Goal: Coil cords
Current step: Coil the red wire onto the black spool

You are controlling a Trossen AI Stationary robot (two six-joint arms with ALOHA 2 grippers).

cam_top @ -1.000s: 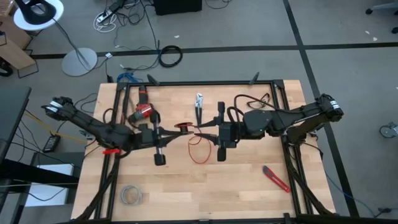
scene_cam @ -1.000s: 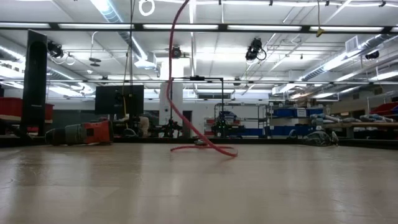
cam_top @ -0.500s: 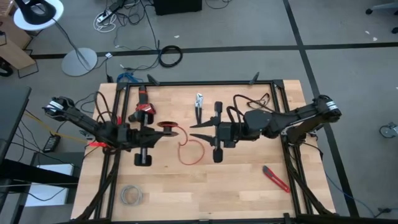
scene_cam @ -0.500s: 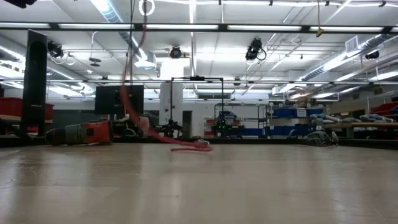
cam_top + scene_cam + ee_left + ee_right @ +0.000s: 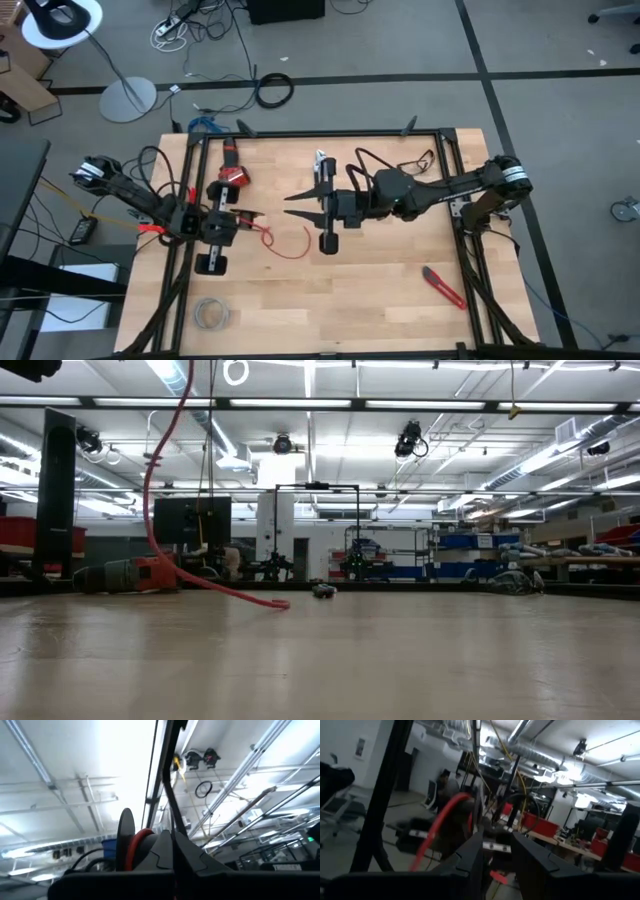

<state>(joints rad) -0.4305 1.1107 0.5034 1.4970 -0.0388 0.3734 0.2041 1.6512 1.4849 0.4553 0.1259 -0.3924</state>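
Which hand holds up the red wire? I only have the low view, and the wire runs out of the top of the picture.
Observer: The left hand, shut on the rim of the spool that the red wire is wound on.
Operator: And the right hand?
Observer: The right hand is open and empty, above the middle of the table, facing the left one.
Operator: Anything else lying about?
Observer: A grey wire bundle lies on the left arm's side, apart from the red wire.

No text, label, brand, number or sign can be read in any view; nothing on the bench or in the room behind shows legible writing.
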